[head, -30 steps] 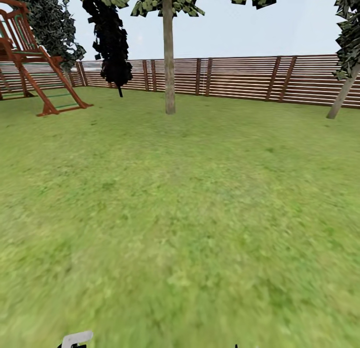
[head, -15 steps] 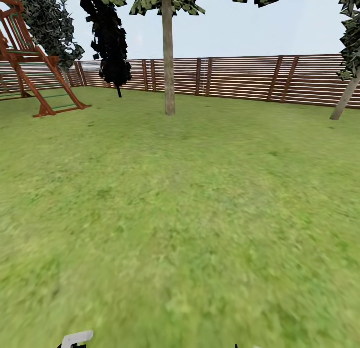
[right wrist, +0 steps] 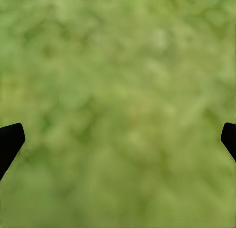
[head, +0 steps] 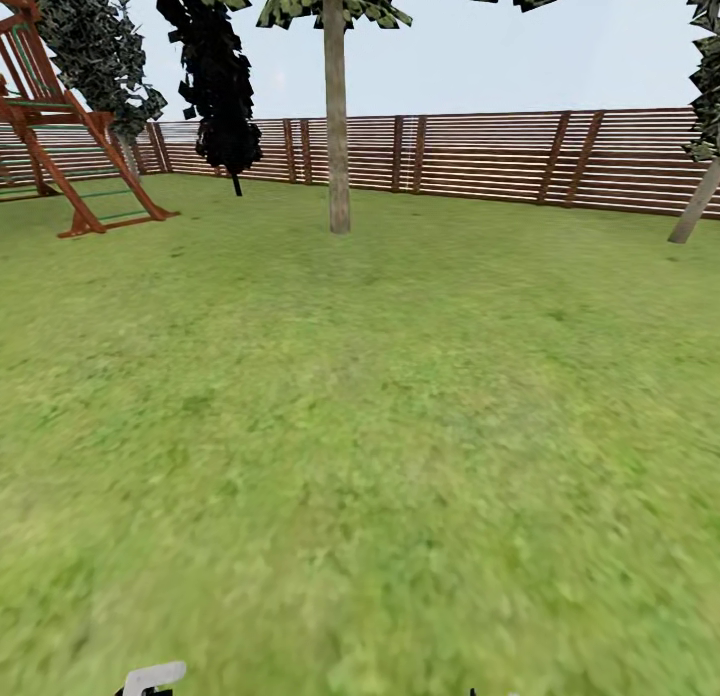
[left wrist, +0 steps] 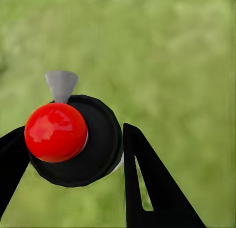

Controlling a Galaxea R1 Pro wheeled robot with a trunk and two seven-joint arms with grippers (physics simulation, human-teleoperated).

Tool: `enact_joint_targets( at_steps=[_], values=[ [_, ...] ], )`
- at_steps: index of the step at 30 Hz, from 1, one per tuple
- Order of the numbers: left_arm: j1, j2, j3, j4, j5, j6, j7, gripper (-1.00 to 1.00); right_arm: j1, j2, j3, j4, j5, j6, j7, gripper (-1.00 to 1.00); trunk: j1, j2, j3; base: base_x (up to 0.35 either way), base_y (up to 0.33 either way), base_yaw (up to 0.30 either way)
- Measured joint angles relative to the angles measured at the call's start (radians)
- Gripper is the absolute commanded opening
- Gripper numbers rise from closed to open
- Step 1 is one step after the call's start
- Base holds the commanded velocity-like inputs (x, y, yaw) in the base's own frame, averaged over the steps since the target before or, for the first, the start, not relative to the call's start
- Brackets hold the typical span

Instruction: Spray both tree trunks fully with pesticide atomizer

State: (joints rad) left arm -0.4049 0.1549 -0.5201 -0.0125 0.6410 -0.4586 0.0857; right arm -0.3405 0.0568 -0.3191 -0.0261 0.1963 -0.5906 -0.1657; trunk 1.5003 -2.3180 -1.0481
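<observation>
Down at my left hand [left wrist: 73, 154] I have the atomizer [left wrist: 73, 139] pinched between the two dark fingers; the left wrist view looks straight onto its black top, with the red dot [left wrist: 55, 132] and the grey nozzle [left wrist: 61, 85] beside it, over blurred grass. My right hand [right wrist: 118, 139] is spread wide with nothing between the fingertips, only lawn beneath. From the head view, a pale sliver at about 7 o'clock on the lower edge is, I think, the atomizer's nozzle [head: 155, 676], but that view gives no grip detail; the wrist view settles it.

Beyond that is open grass [head: 360, 456]. Farther out, at 12 o'clock, stands the nearer tree trunk [head: 338, 126], upright and bare low down. A second, leaning trunk [head: 695, 211] sits at about 2 o'clock by the fence [head: 480, 156]. A dark shrub [head: 220, 86] and a red play frame [head: 60, 136] lie off at 10 to 11 o'clock.

I judge pickup done and the approach in hand. Next I should drive toward the 12 o'clock trunk, well apart from me yet, then raise the left arm and turn the nozzle onto the bark.
</observation>
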Motion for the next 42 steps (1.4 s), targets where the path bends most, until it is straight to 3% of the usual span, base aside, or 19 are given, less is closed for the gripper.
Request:
enact_joint_targets(
  at_steps=[42],
  values=[
    [0.000, 0.000, 0.000, 0.000, 0.000, 0.000, 0.000, -1.00, 0.000, 0.000, 0.000, 0.000, 0.000, 0.000, 0.000, 1.00, 0.000, 0.000, 0.000, 0.339, 0.000, 0.000]
  ],
)
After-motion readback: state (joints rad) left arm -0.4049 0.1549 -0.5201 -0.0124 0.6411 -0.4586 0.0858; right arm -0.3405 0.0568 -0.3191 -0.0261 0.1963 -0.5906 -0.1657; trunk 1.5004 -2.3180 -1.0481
